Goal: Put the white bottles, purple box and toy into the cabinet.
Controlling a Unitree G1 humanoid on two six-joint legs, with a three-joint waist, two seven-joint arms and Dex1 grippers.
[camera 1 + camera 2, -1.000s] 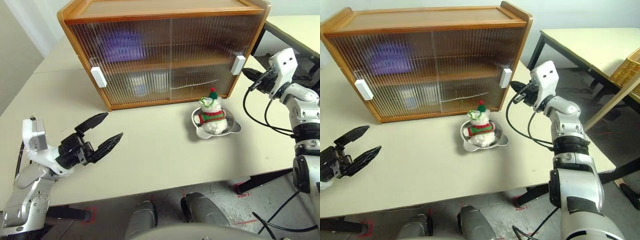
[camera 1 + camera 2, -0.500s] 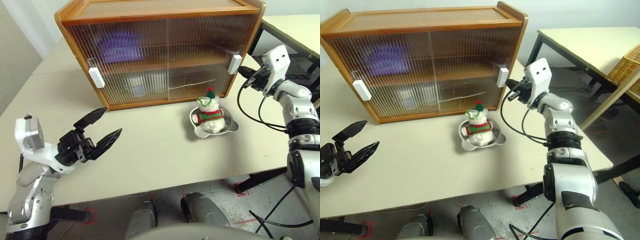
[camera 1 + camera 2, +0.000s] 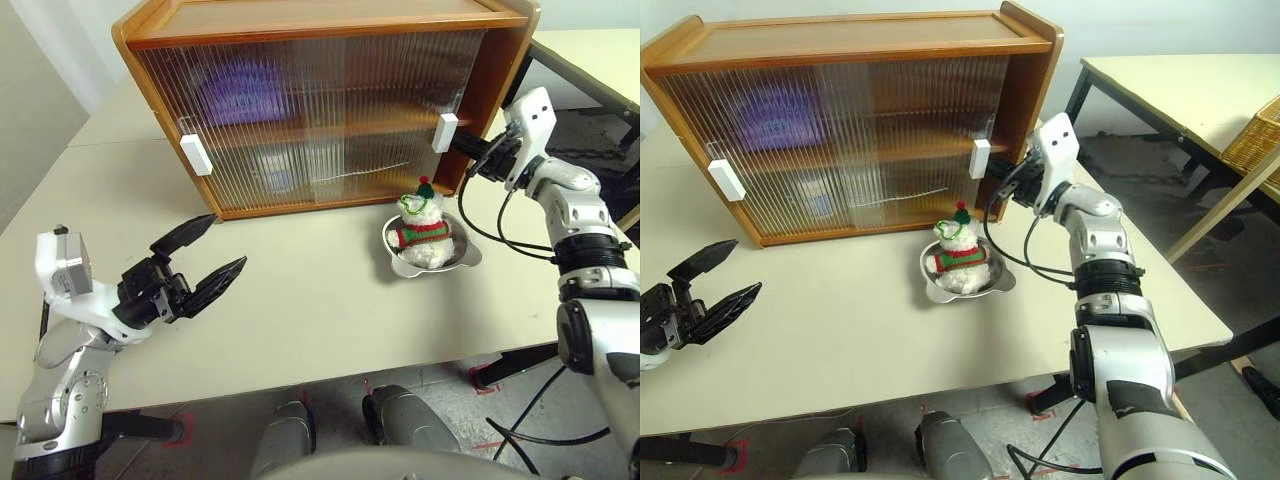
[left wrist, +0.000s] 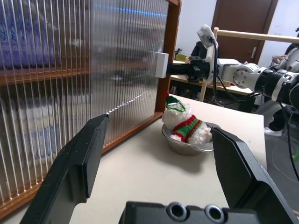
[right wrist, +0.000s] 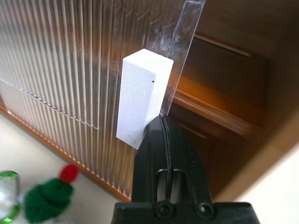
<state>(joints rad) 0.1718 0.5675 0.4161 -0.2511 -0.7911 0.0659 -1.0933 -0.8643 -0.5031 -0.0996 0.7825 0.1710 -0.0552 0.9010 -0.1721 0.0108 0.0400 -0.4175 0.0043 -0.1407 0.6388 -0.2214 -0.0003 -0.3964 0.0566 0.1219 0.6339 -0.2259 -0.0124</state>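
Note:
The cabinet [image 3: 320,20] stands at the back of the table, and its right sliding door is pushed partly left, so the right end is open. My right gripper [image 3: 462,150] is shut, its tips pressed against that door's white handle [image 5: 142,95]. The toy [image 3: 422,222] sits in a silvery bowl [image 3: 465,258] in front of the cabinet. Behind the ribbed doors, the purple box [image 3: 238,92] shows blurred on the upper shelf. The white bottles [image 3: 280,172] show blurred on the lower shelf. My left gripper [image 3: 225,243] hovers open over the table's front left, with nothing in it.
The left door's white handle [image 3: 196,155] is near the cabinet's left end. A second table [image 3: 1170,80] and a wicker basket [image 3: 1255,140] stand beyond the table's right edge. Bare tabletop [image 3: 300,300] lies between my left gripper and the bowl.
My right gripper has moved left with the white handle in front of it. The right door has slid left, opening a gap at the cabinet's right end. The left arm stays put.

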